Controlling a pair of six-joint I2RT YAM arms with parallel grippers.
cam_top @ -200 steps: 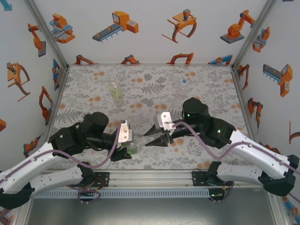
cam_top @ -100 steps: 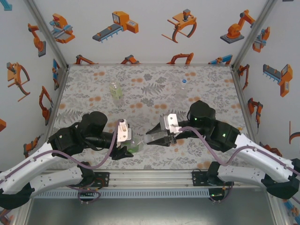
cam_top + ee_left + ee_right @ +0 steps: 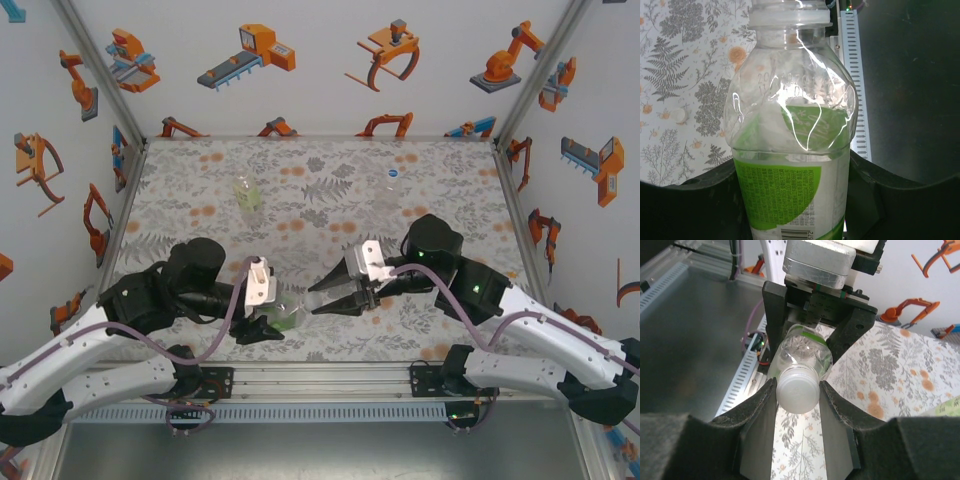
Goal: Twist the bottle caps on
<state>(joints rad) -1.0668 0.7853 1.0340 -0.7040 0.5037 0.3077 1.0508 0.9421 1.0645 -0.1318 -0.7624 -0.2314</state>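
- Left gripper (image 3: 258,322): I have it clamped shut on the green bottle (image 3: 792,150), tilted neck-first toward my right arm, I judge so the body cannot spin.
- Right gripper (image 3: 330,297): fingers pinch the white cap (image 3: 797,389), seated on that neck for turning.
- Room: the work hangs near the table (image 3: 330,352) front edge; yellowish bottle (image 3: 247,192) and clear bottle (image 3: 393,185) stand well behind.

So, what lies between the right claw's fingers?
A white cap on the bottle neck, touching both fingers; the right wrist view shows it.
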